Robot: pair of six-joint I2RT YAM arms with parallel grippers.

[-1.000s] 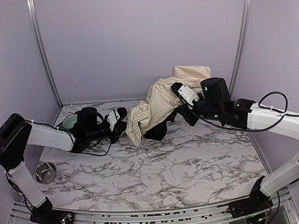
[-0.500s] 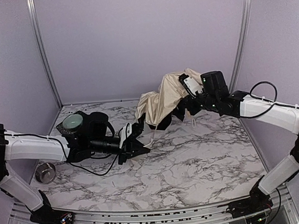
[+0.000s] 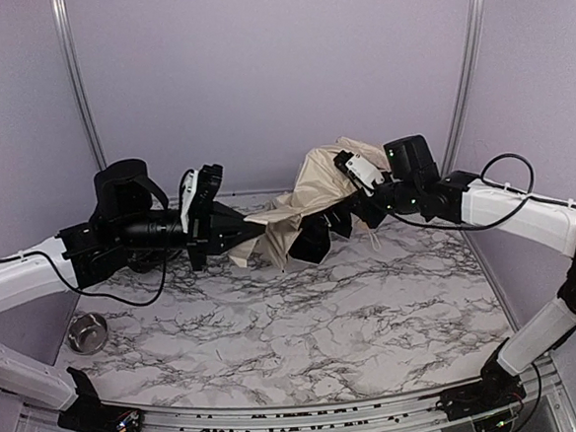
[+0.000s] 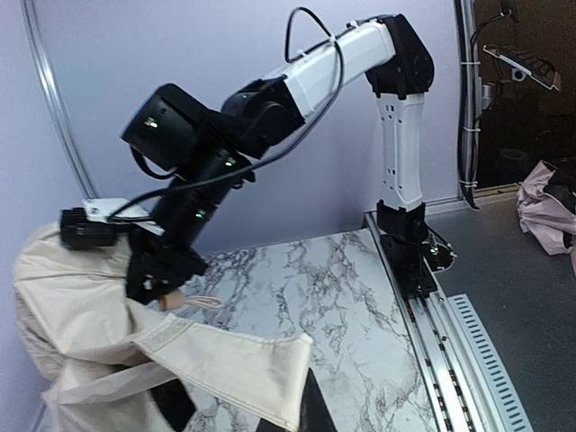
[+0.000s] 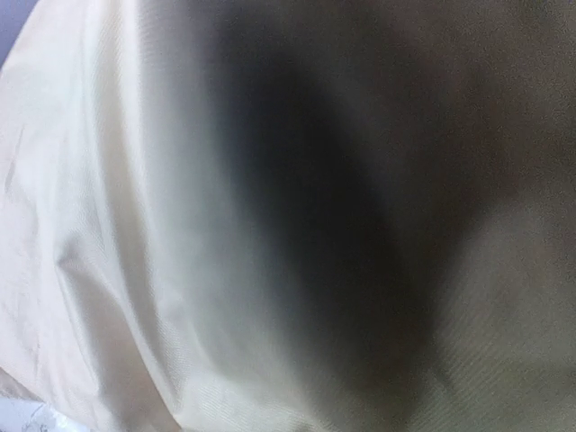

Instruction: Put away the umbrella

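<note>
The umbrella [image 3: 306, 190] is a rumpled mass of cream-beige fabric held off the table between my two arms at the back middle. My left gripper [image 3: 242, 231] is raised and points right, shut on a stretched flap of the fabric [image 4: 225, 355]; one dark finger [image 4: 329, 409] shows beside the flap's edge. My right gripper [image 3: 357, 209] is half buried under the fabric. In the left wrist view the right gripper [image 4: 160, 270] holds the pale tan knob handle [image 4: 171, 298], its wrist loop hanging out. The right wrist view shows only fabric [image 5: 180, 225]. The black shaft is hidden.
A small steel bowl [image 3: 87, 332] sits on the marble table [image 3: 315, 323] at the near left. Purple walls with metal posts [image 3: 80, 102] close the back and sides. A metal rail [image 4: 450, 351] runs along the table's near edge.
My left arm has risen from low on the table and now holds a fabric flap pulled out to the left. My right gripper with the umbrella has dropped slightly and the fabric has spread.
</note>
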